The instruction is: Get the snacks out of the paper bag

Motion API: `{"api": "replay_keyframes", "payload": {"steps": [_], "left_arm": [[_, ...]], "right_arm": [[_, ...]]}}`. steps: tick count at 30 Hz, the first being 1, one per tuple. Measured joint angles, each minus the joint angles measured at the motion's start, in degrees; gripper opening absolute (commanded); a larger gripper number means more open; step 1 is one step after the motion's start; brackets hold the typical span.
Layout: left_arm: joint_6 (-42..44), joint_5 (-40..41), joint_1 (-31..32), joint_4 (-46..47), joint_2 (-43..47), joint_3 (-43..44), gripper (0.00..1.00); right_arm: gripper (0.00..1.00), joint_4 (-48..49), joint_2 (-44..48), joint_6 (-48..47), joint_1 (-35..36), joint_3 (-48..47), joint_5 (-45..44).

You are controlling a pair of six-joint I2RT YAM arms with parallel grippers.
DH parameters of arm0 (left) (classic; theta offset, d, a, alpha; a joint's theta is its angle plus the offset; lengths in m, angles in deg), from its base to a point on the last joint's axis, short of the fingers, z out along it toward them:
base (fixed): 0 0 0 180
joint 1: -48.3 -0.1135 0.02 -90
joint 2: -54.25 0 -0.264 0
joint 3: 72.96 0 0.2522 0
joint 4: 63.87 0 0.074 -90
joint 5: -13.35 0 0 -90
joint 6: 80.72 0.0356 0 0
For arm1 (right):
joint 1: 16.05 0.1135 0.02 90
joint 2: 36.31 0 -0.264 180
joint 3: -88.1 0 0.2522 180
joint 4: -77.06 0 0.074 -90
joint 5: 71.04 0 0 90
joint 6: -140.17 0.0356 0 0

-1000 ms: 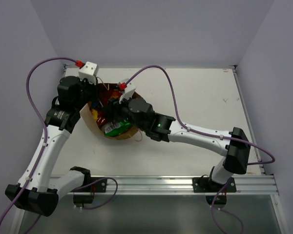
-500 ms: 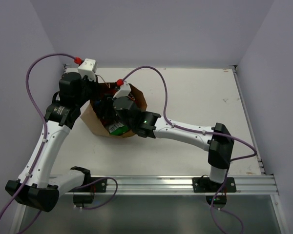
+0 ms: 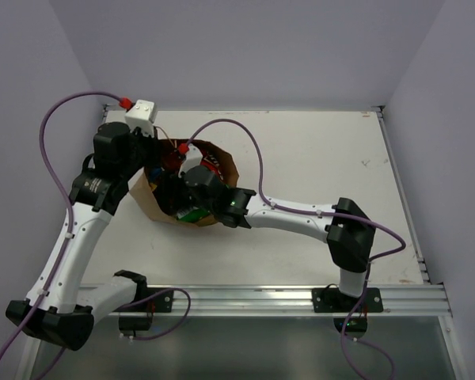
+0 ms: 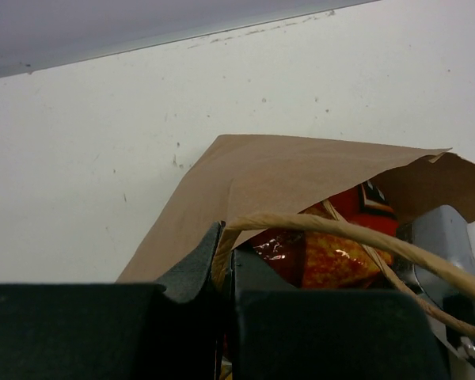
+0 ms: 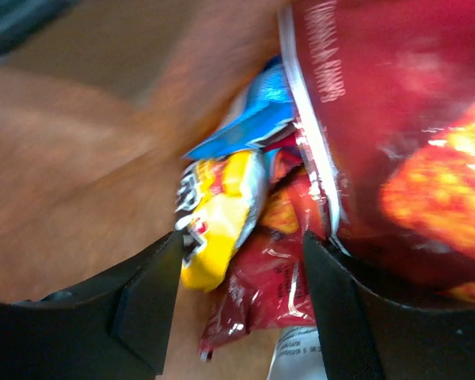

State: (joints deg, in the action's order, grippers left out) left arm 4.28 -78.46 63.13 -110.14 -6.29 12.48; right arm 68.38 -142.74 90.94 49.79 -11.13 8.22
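**Right arm (image 3: 301,218) now deeper in the brown kraft paper bag (image 3: 146,198)**

Compared with one second ago, the elbow of this arm has moved to the left and its wrist has gone further into the mouth of the bag. The far flap of the bag now stands up more.

The bag stands upright on the left part of the white matte table (image 3: 324,150), with its mouth facing up. Its paper is dull and creased.

The snacks inside are glossy and crinkled:
- a dark red Doritos bag (image 5: 396,119) with orange chips printed on it and a line of white lettering along its sealed edge, too blurred to read
- a small blue wrapper (image 5: 253,119)
- a small yellow wrapper (image 5: 222,214) with black and white marks that I cannot read
- a red candy bag (image 5: 261,293) under them

In the top view a green-and-white chip bag (image 3: 191,210) shows at the near edge of the mouth.

The right gripper (image 5: 241,237) has its black fingers spread apart, one at each side of the yellow wrapper and the red candy bag, and it closes on nothing. The left gripper (image 4: 226,249) is pressed together on the thin twisted paper handle (image 4: 356,233), which comes out between its fingers at the rim of the bag.
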Motion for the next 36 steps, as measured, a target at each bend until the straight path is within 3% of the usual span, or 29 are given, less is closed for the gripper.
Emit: {"api": "replay_keyframes", "payload": {"steps": [5, 11, 15, 16, 19, 25, 36], "left_arm": [[0.33, 0.07, -0.02, -0.26, 1.03, -0.72, 0.0], [0.76, -0.22, -0.02, -0.11, 2.54, -2.01, 0.0], [1.16, -0.33, -0.02, 0.13, 3.74, -2.99, 0.0], [1.16, -0.33, -0.02, 0.15, 4.11, -3.23, 0.0], [1.16, -0.35, 0.0, 0.24, 5.27, -4.09, 0.0], [1.18, -0.35, 0.28, 0.81, 7.74, -6.19, 0.0], [1.11, 2.1, 0.33, 1.88, 9.31, -8.33, 0.0]], "right_arm": [[0.65, 2.14, -0.07, -4.35, -0.13, 0.0, 7.43], [0.51, 5.25, -1.31, -7.63, -0.39, -0.35, 13.0], [0.28, 6.69, -3.21, -8.87, -0.46, -0.76, 13.73], [0.16, 6.95, -3.61, -8.98, -0.63, -0.76, 14.19], [0.01, 8.0, -3.91, -9.33, -0.66, -0.39, 15.06], [0.0, 11.26, -1.2, -11.61, -0.66, 4.15, 15.17], [0.0, 12.48, 13.27, -18.29, -0.94, 9.01, 15.04]]}}
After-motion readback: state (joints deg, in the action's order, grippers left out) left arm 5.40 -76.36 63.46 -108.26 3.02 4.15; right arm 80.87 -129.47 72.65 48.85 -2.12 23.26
